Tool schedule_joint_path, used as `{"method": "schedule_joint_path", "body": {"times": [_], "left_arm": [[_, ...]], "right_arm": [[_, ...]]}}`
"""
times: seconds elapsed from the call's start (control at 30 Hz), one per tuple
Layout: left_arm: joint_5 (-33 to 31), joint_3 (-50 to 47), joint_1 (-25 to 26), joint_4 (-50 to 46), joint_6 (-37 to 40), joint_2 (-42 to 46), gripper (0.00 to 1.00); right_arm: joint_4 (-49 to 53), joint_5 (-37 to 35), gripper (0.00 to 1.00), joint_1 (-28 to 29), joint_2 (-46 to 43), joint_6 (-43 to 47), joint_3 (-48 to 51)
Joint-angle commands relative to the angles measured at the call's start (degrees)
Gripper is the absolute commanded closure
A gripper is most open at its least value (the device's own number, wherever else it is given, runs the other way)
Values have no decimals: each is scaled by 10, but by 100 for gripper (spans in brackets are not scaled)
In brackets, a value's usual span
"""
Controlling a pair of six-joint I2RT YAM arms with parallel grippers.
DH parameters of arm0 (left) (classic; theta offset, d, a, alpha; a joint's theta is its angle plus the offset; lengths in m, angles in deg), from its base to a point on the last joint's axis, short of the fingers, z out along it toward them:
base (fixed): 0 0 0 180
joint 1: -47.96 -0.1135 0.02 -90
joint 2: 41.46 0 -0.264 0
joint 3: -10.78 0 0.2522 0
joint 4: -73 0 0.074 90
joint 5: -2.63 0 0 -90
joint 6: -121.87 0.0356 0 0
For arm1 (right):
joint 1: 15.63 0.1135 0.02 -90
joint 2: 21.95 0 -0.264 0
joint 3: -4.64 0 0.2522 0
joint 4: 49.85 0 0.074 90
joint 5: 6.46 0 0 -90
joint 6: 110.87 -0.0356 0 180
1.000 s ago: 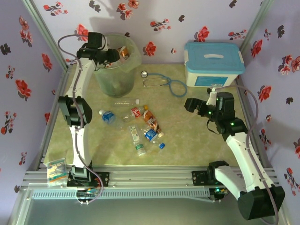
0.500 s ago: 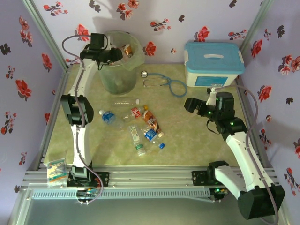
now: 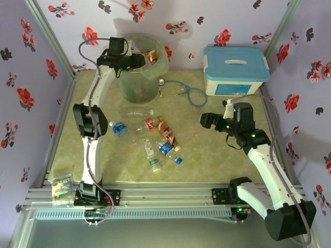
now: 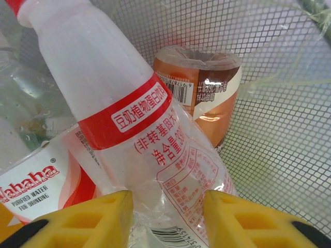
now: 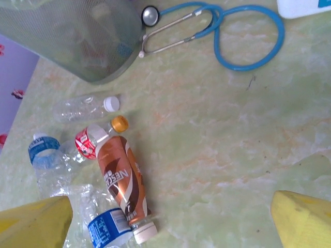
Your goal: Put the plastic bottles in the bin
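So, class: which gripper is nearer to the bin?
Left. The left gripper is over the open top of the bin, a red-banded bottle between its jaws; the right gripper hangs open over the table, well to the bin's right.

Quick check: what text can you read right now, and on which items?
"豆奶植物蛋白饮" and "净含量": red-banded bottle.
"ahaha PURIFIED WATER FOR DRINKING": water bottle.
"NESCAFE": coffee bottle.
Barcode digits on the brown-labelled bottle: too small to read.
Print on the blue-label bottle: blurred.
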Motion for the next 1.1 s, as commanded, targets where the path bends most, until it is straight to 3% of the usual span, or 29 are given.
{"method": "schedule_joint_path", "body": {"times": [0.0, 0.23, 0.4, 0.7, 0.8, 0.93, 1.07], "left_arm": [[20, -9, 10, -59, 2, 22, 52], [20, -34, 9, -29, 11, 96, 37], [20, -45, 4, -13, 17, 140, 27], [17, -78, -13, -20, 27, 247, 14], [6, -175, -16, -14, 33, 329, 8], [4, -422, -19, 70, 7, 484, 3], [8, -650, -21, 149, -60, 621, 2]], "right_arm": [[24, -29, 1, 26, 8, 23, -11], [40, -42, 2, 97, 35, 36, 0], [70, -78, 7, 187, 60, 52, -5], [43, -152, 18, 356, 188, 12, -9], [34, -165, 18, 395, 231, 9, -18], [28, -179, 10, 418, 286, 11, -33], [7, -182, 10, 421, 323, 4, -40]]}}
